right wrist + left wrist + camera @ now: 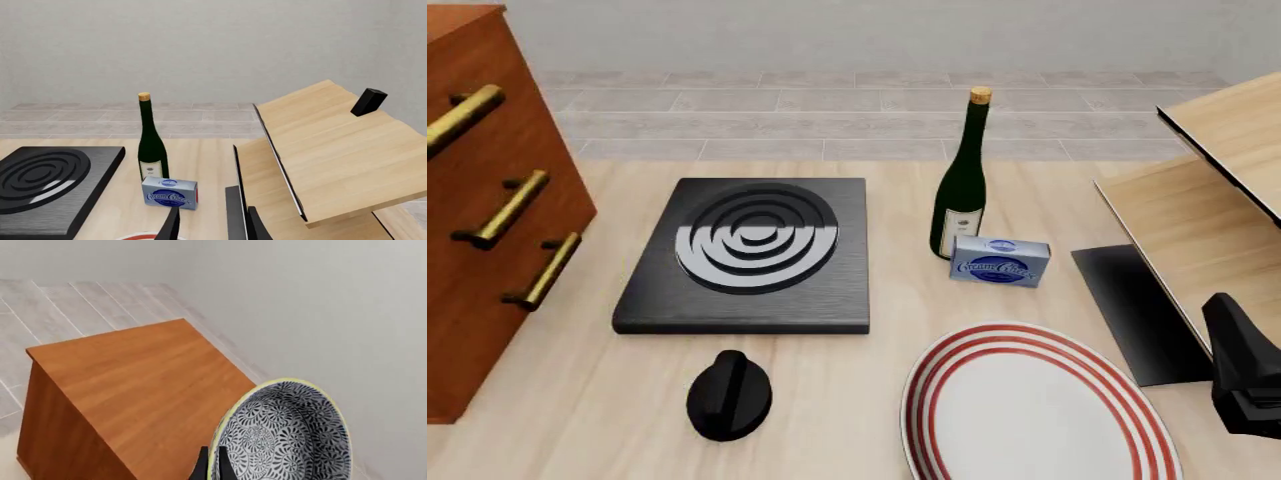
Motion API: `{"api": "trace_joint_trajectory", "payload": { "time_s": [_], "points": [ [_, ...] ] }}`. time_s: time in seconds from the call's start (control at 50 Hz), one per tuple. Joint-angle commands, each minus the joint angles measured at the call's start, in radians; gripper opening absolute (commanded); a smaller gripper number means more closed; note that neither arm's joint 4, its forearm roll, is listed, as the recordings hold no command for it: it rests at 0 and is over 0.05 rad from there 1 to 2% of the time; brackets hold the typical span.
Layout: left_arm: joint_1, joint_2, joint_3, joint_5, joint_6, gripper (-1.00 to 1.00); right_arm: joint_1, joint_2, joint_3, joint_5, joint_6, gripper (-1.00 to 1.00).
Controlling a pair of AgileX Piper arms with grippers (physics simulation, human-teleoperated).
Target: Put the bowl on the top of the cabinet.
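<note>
1. In the left wrist view, we see the bowl [283, 435] held on its edge by the left hand [212, 467]: the two dark fingertips are closed on the pale rim, one on each side of the wall. The bowl hangs above the flat top of the cabinet [143, 385], near its edge on the wall side. We judge that we should bring the bowl more over the middle of the top, turn it level, lower it until it touches the wood, and only then open the fingers.

2. In the front view, only the side of the cabinet with its brass handles [501, 210] shows at the left; the bowl and the left hand are out of this picture. So we cannot check the height from here.

3. In the right wrist view, the right hand [210, 225] holds nothing, with its fingers apart, low over the tabletop [200, 160] beside the pale shelf unit [327, 150]. We judge it can rest there.
</note>
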Motion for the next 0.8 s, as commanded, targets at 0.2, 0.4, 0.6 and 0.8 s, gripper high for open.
{"api": "trace_joint_trajectory", "payload": {
  "time_s": [0.2, 0.4, 0.6, 0.8],
  "points": [
    [0.047, 0.047, 0.003, -0.040, -0.108, -1.00, 0.000, 0.000, 0.000, 0.000, 0.000, 1.00],
    [0.080, 0.092, -0.007, -0.068, -0.129, -1.00, 0.000, 0.000, 0.000, 0.000, 0.000, 1.00],
    [0.104, 0.143, -0.009, -0.102, -0.164, -1.00, 0.000, 0.000, 0.000, 0.000, 0.000, 1.00],
    [0.143, 0.196, -0.036, -0.115, -0.181, -1.00, 0.000, 0.000, 0.000, 0.000, 0.000, 1.00]
  ]
}}
